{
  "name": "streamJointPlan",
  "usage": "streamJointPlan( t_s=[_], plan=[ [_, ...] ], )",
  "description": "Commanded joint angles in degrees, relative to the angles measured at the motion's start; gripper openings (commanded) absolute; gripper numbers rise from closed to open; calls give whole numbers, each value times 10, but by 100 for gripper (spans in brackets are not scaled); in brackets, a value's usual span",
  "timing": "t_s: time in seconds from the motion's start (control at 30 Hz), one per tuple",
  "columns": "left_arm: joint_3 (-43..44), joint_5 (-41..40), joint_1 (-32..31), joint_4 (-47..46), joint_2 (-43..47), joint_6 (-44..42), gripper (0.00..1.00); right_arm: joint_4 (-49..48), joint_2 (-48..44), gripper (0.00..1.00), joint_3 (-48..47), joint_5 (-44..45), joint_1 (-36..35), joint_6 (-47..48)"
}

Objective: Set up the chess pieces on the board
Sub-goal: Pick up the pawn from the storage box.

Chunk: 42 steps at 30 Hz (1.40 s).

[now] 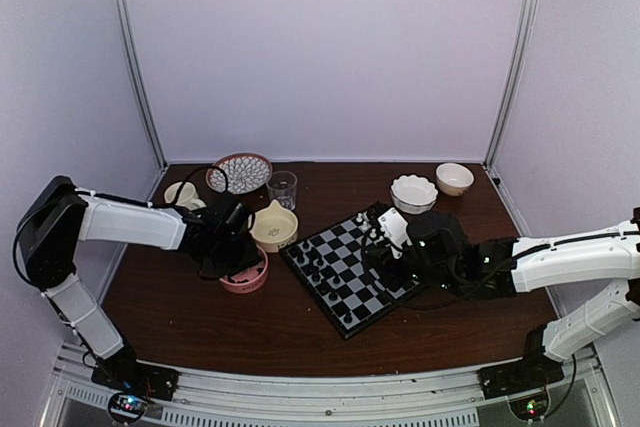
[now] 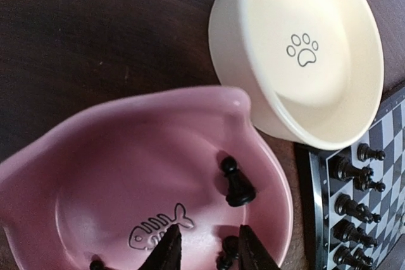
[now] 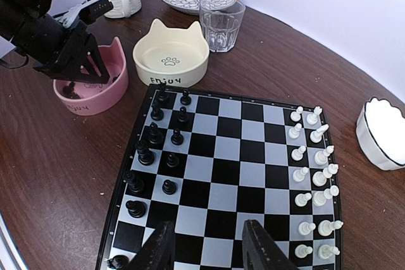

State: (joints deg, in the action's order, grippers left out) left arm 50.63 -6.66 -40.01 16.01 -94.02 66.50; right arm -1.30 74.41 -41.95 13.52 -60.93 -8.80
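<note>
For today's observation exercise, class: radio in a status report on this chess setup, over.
Left gripper open, low in pink bowl by loose black pieces. Right gripper open, empty, over the board. Nothing seen blocking.

lt: even, soft | shdws: faint | wrist cams: edges bent, near-field blurry

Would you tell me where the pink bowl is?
Top view: the pink bowl sits left of the board, beside the cream bowl, under the left pincer.
</note>
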Motion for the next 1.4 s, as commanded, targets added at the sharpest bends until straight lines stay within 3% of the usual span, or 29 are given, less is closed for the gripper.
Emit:
streamJointPlan(
  t_s=[0.0,0.3,0.7,1.13,1.37],
  plan=[
    [31,8,8,-18,-24,23,33,-10,-15,39,8,-1,3,-1],
    [60,2,12,-2,-47,27,35,-11,-10,39,6,-2,4,1],
    [146,-1,12,121,-109,48,36,-11,-18,39,8,1,4,1],
    [156,-23,12,161,-129,54,26,-12,-21,39,10,0,4,0],
    [188,-38,15,189,-152,27,26,-13,-25,39,12,0,4,0]
  ],
)
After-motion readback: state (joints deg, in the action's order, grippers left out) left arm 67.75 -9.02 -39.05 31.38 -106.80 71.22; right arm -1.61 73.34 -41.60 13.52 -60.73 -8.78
